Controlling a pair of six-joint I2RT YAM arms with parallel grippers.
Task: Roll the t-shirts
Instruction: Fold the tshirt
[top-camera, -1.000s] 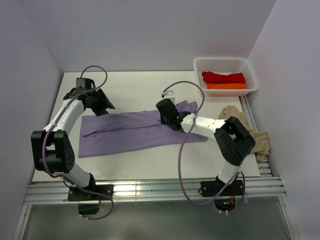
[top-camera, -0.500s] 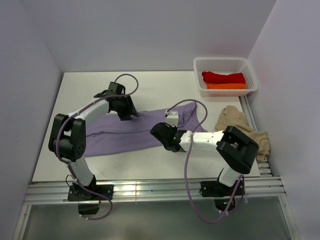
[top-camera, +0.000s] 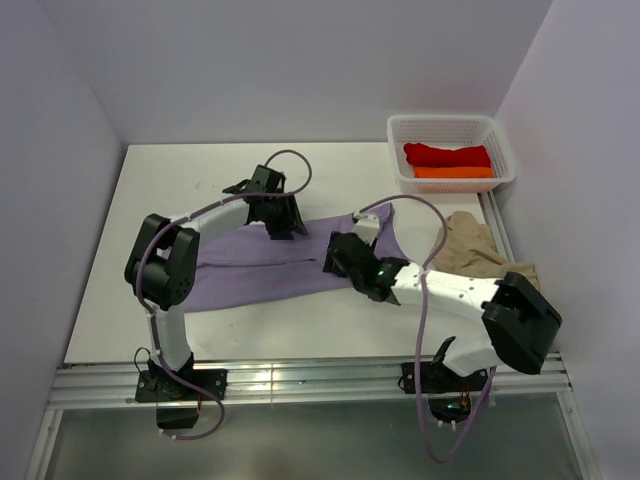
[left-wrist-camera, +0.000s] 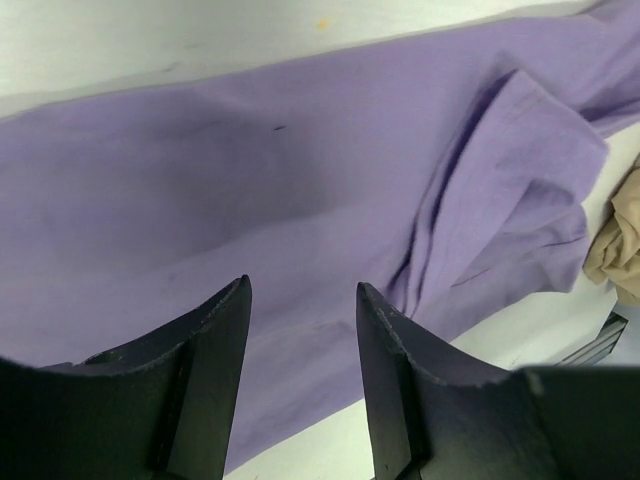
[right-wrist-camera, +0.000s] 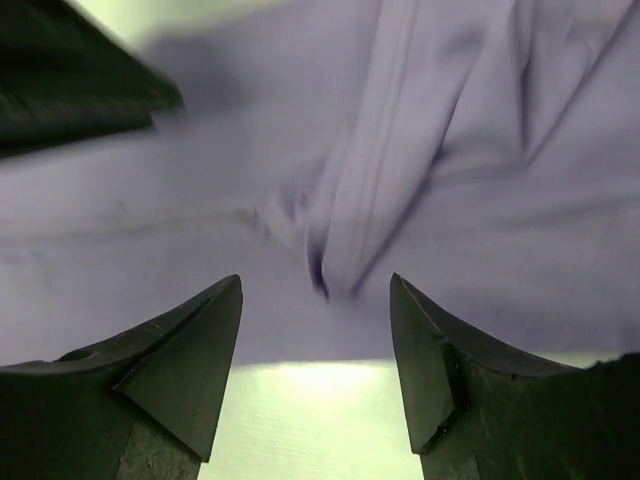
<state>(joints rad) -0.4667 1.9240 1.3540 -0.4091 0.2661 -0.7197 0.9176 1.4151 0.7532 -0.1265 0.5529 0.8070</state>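
Having swung rightward along the far edge of the lavender t-shirt (top-camera: 240, 275), which lies flattened across mid-table, the left gripper (top-camera: 286, 224) hovers over it, jaws parted and empty, while the right gripper (top-camera: 334, 252), jaws spread, holds nothing above its right-hand folds.

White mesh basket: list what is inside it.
A red t-shirt lies behind an orange t-shirt inside the basket. Whatever sits beneath them is covered.
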